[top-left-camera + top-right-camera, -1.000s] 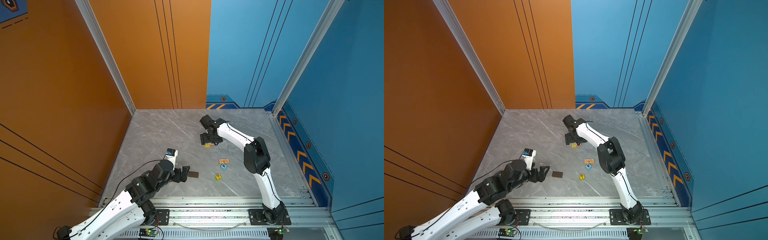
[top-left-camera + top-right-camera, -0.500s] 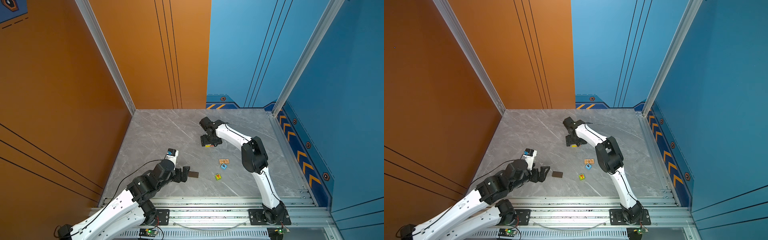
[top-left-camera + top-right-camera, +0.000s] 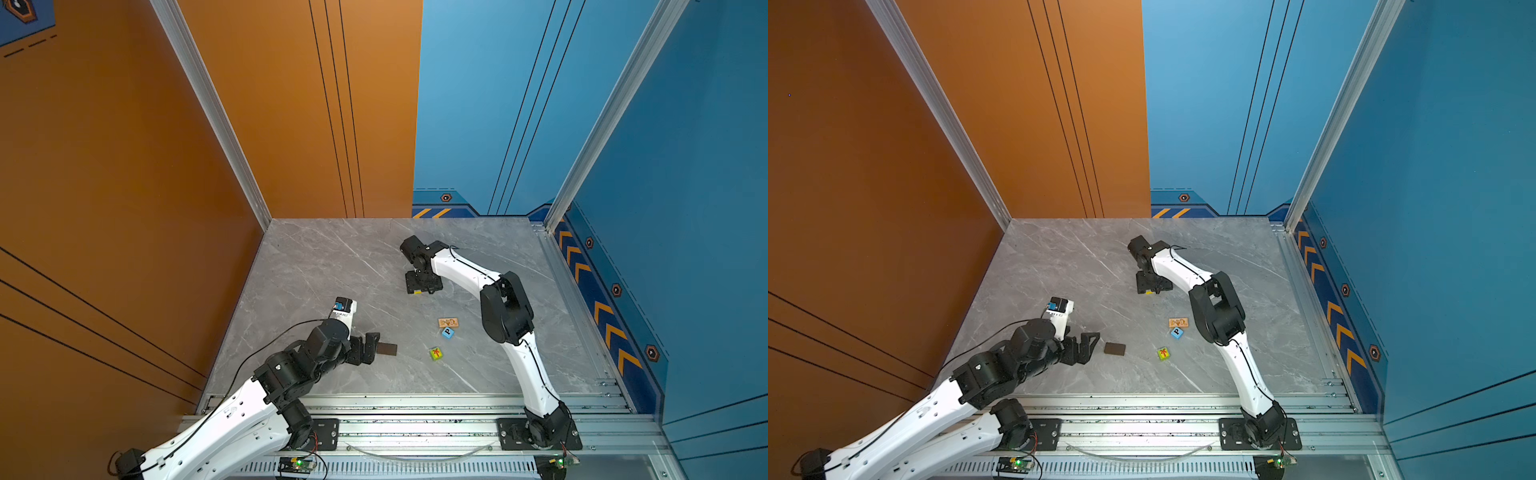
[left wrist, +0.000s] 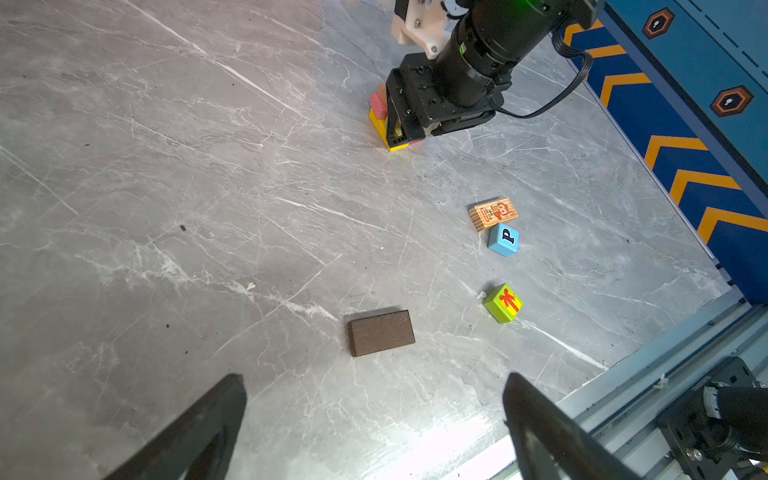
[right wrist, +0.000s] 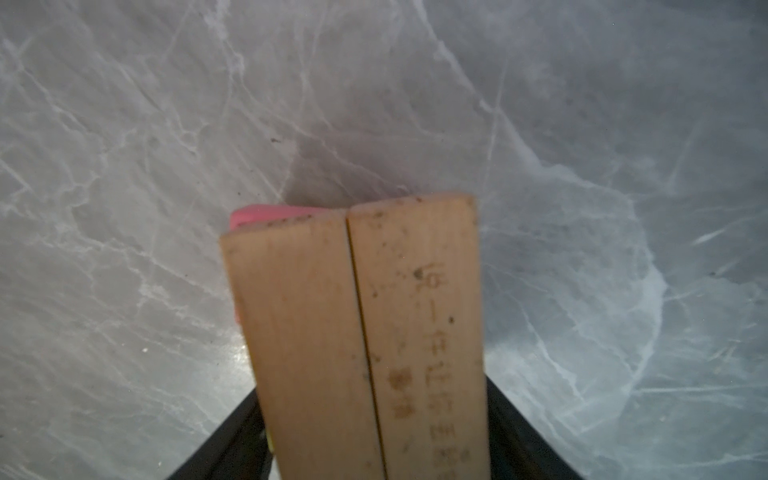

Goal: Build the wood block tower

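The wood block tower (image 4: 380, 126) is partly built: two tan blocks (image 5: 353, 332) top its yellow and pink layers. The right fingers (image 5: 519, 449) flank them; I cannot tell whether they pinch. Well apart from the tower, the left fingers (image 4: 220, 411) are spread near the dark brown block (image 4: 381, 332); it, the printed tan block (image 4: 493, 213), blue "P" cube (image 4: 503, 239) and green cube (image 4: 503, 303) remain unstacked.

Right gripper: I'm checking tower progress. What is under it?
Seen: yellow block lowest, pink block above, two tan blocks on top. The right gripper hides the rest.

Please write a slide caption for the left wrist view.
Left gripper open before the dark brown block; right gripper at a yellow-and-pink stack.
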